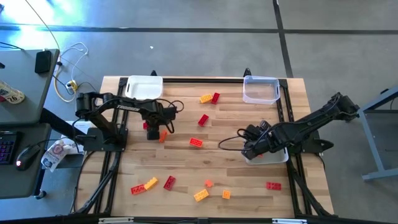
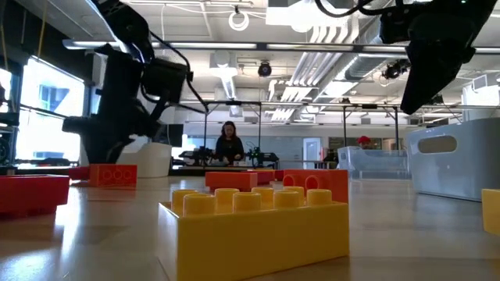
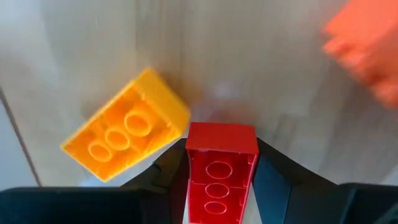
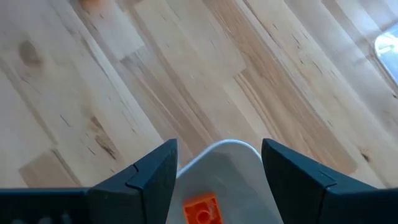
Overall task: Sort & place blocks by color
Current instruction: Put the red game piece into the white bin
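The sorting has only begun: most blocks [image 1: 196, 142] lie scattered on the table [image 1: 230, 118], and only the near-right tray [image 1: 277, 157] shows an orange block [image 4: 201, 210] inside. The right gripper [image 1: 254, 149] hangs open over it. The left gripper [image 3: 219, 163], on the left side, grips a small red block [image 3: 219, 171], studded and glossy, beside a yellow block [image 3: 124, 134].

We see open wood mid-table [image 1: 230, 127], easy passage there. Left gripper [image 1: 153, 129] is hemmed in: yellow block [image 3: 124, 127] right beside the red block [image 3: 219, 174] between its fingers. Front edge is cluttered with scattered blocks [image 1: 200, 195]; white tray [image 1: 143, 87] and clear tray [image 1: 261, 90] block the far corners.
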You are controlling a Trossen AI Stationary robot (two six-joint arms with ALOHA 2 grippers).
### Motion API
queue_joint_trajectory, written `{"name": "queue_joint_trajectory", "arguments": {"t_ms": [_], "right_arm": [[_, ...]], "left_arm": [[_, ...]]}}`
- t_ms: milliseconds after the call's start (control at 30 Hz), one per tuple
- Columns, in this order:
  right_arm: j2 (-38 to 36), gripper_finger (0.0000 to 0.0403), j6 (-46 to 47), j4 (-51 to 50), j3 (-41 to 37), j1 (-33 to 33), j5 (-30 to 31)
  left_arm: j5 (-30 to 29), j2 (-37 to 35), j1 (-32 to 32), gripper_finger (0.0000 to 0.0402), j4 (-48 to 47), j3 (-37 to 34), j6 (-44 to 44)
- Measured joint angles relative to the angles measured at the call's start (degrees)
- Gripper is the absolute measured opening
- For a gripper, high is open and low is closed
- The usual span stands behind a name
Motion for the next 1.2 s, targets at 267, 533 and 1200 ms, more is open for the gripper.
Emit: {"name": "queue_joint_trajectory", "arguments": {"t_ms": [267,533,1200], "right_arm": [[0.0,0.022,0.02,1.74,0.0,-0.02,0.04],[0.0,0.022,4.28,2.08,0.0,-0.02,-0.04],[0.0,0.022,-19.41,18.4,0.0,-8.02,8.58]], "left_arm": [[0.37,-5.31,0.05,0.0116,-0.84,2.45,0.66],[1.23,-10.17,0.22,0.0116,-1.84,4.49,2.01],[-7.82,-16.58,2.74,0.0116,0.87,13.18,2.72]]}}
